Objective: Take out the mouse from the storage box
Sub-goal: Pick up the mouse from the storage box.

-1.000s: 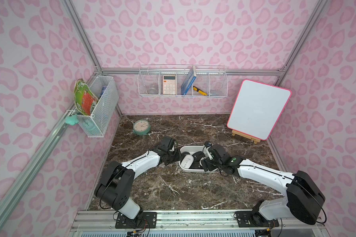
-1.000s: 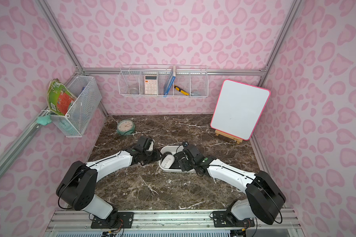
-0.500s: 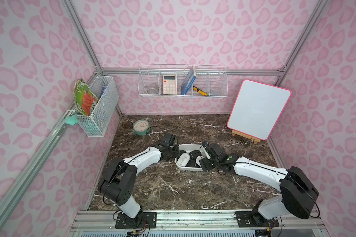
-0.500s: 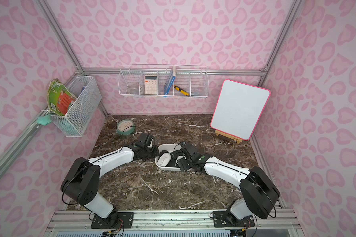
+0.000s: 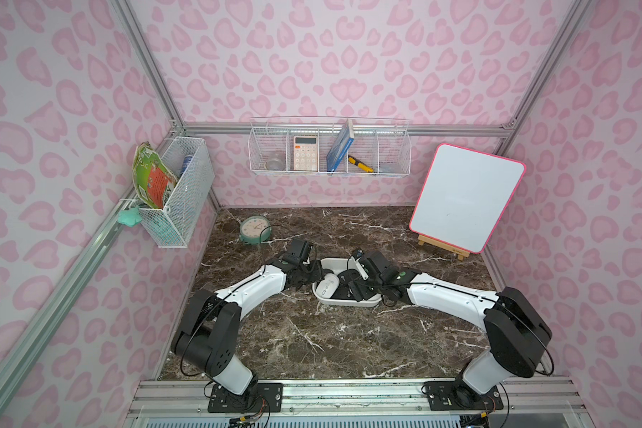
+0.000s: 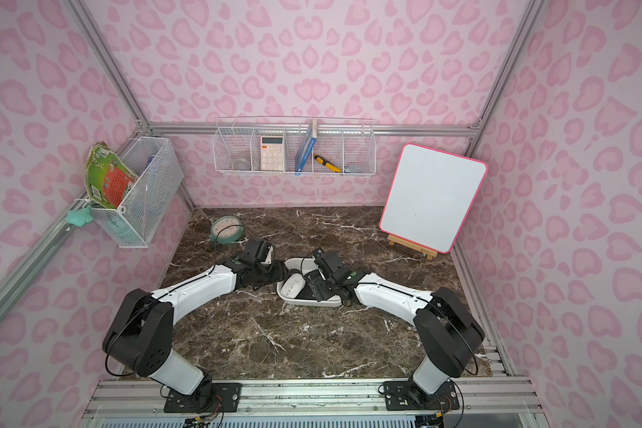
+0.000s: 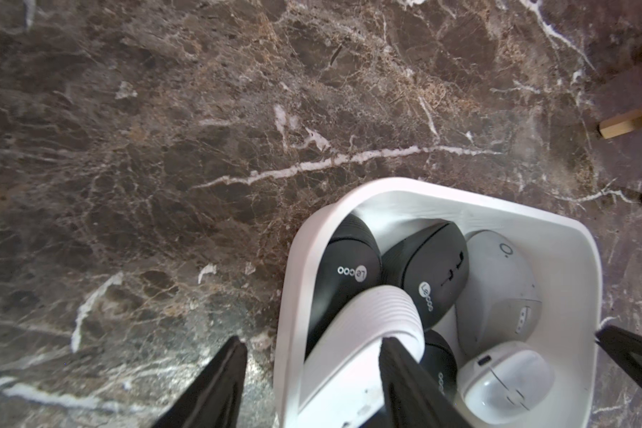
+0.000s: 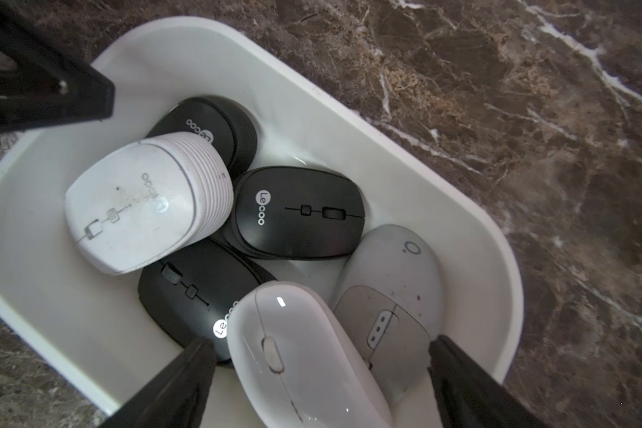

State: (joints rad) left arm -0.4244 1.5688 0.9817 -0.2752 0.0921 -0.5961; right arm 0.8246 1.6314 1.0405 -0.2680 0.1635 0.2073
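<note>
In storage box (image 8: 349,148), 6 mice (image 8: 297,211), 3 blk, 3 white/grey, both jaws open, holding nothing.

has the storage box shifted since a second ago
Yes, the storage box slid slightly away from the whiteboard, toward the clock's side, in both top views.

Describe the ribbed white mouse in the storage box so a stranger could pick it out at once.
On the dark marble tabletop, between the two arms, sits a shallow white storage box. At its end nearest the left arm, the ribbed white mouse rests partly over black mice. Unlike the smooth glossy white mouse, it has fine ridges banding its rear.
</note>
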